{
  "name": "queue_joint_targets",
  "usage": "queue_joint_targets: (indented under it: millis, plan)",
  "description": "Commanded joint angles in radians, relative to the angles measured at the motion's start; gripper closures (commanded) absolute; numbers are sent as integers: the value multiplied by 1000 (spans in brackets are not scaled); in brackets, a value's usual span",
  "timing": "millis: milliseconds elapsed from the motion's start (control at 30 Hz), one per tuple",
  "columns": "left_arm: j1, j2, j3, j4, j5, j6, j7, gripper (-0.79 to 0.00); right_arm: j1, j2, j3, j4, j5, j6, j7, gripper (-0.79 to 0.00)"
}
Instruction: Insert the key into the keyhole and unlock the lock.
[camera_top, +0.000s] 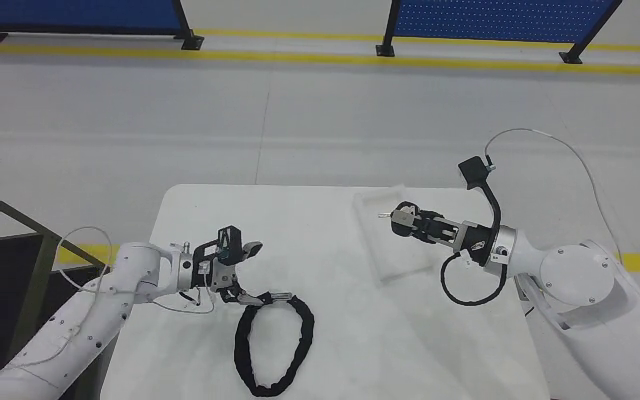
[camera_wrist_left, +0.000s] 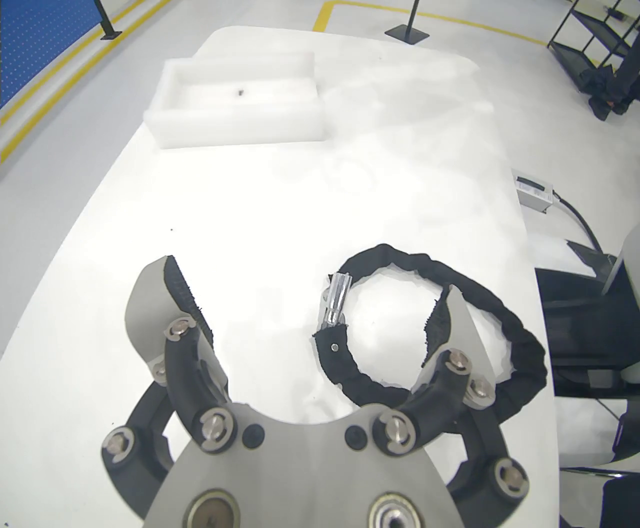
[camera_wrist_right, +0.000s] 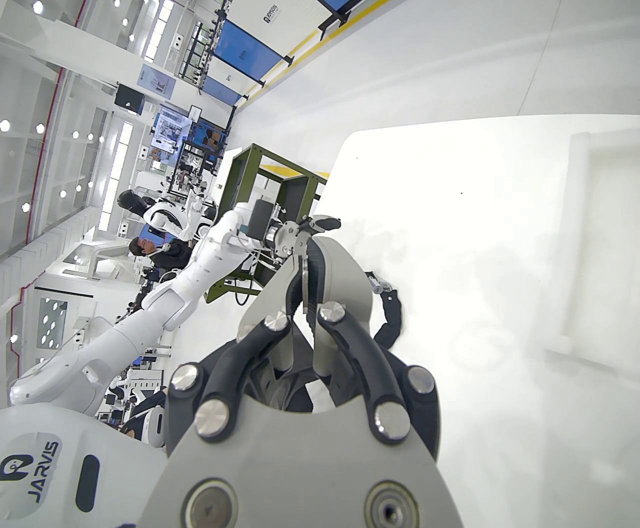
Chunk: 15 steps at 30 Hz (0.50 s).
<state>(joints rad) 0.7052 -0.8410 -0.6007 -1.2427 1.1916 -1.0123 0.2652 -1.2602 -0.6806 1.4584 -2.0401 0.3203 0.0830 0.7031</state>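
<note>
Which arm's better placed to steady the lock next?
Left. The left gripper, fingers open, sits right by the lock's metal end; the right gripper is shut on the key above the tray.

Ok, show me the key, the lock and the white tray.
key (camera_top: 384, 214), top view, its protruding silver tip.
lock (camera_wrist_left: 335, 300), left wrist view, its metal end piece.
white tray (camera_wrist_left: 240, 131), left wrist view, its near wall.

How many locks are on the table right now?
1. The black cable lock lies looped on the table, beside the open left gripper; nothing seems to hide another.
</note>
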Motion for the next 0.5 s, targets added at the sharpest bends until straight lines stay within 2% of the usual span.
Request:
queue_joint_targets:
  millis: [0, 100, 200, 367, 467]
  plan:
    - [8, -10, 26, 37, 115, 0, 125, -785, 0, 0, 0, 0, 0, 0, 0, 0]
    - [18, -28, 62, 92, 208, 5, 237, -785, 0, 0, 0, 0, 0, 0, 0, 0]
    - [17, -51, 94, 129, 283, 52, 283, -785, 0, 0, 0, 0, 0, 0, 0, 0]
    - [5, -93, 134, 162, 369, 160, 305, -785, 0, 0, 0, 0, 0, 0, 0, 0]
    - [-4, -114, 154, 190, 400, 174, 311, -785, 0, 0, 0, 0, 0, 0, 0, 0]
